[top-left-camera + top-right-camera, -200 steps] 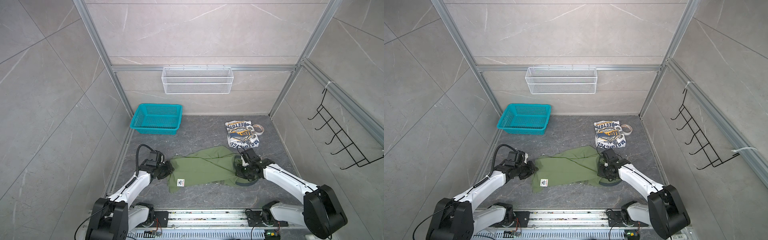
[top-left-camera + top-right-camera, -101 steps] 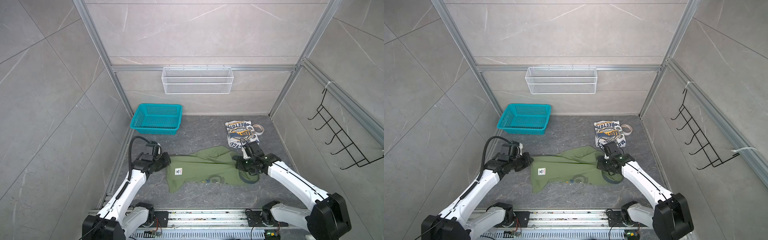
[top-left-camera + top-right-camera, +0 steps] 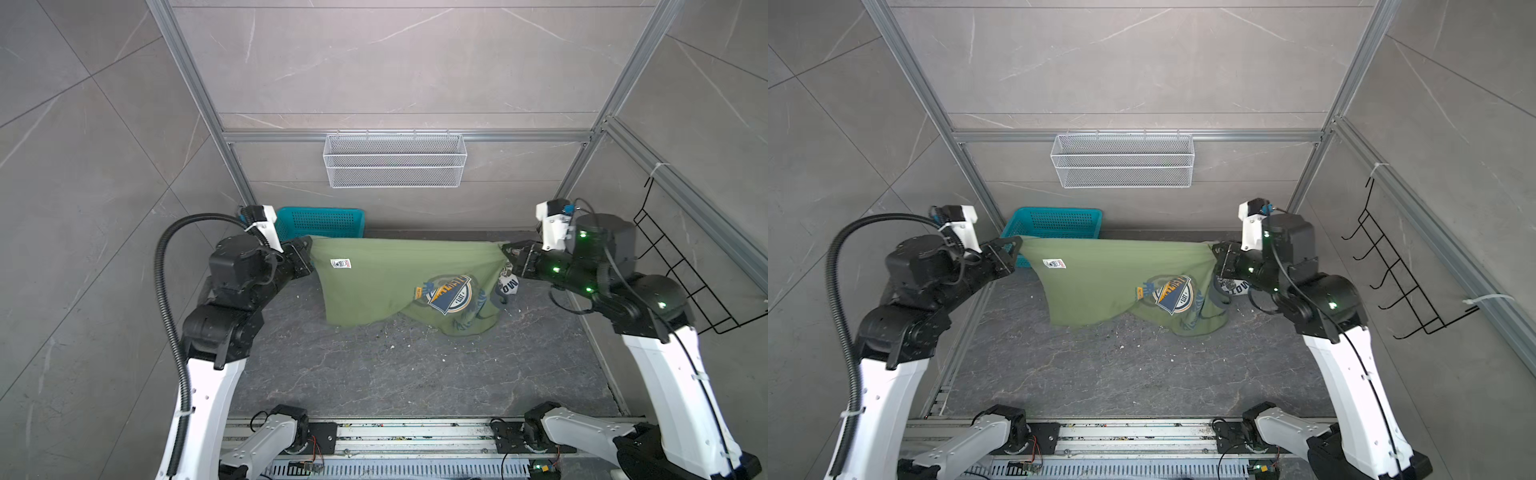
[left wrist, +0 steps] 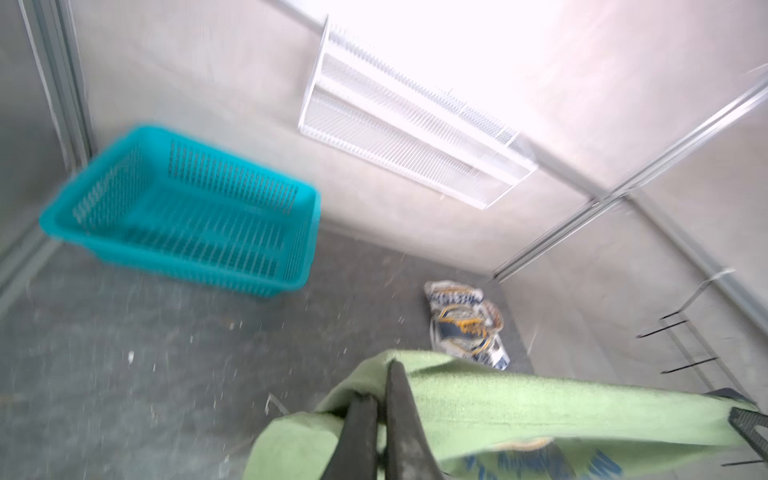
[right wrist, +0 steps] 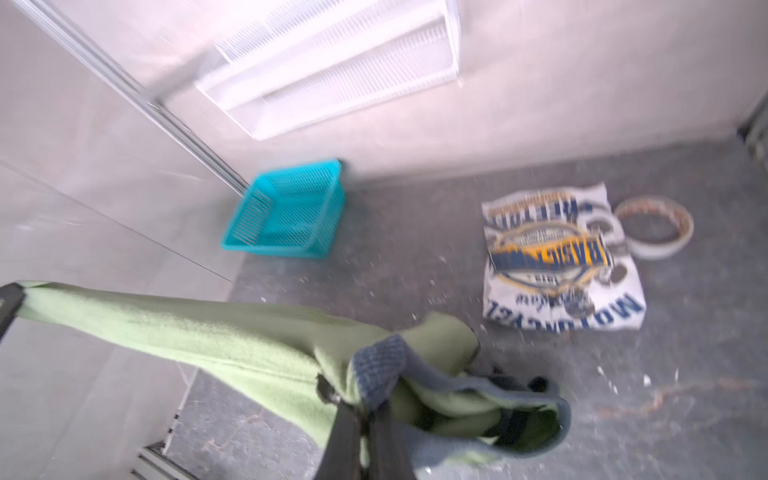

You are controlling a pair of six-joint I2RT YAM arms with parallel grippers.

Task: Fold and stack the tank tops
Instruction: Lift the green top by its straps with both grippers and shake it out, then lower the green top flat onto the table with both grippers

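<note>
Fingers of the left gripper (image 3: 307, 250) and right gripper (image 3: 506, 252) pinch the green tank top's (image 3: 374, 286) corners, its top edge taut across mid-frame; open floor (image 3: 395, 374) spreads below, and the white tank top (image 3: 510, 286) peeks out beside its right end.

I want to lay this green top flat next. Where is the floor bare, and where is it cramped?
Bare: the broad grey floor between the hanging olive tank top and the base rail; also a strip between the teal basket and the folded white tank top. Crowded: back right, where the tape roll lies beside it.

White-and-black arms (image 3: 210, 388), corrugated cable (image 3: 166, 299)
</note>
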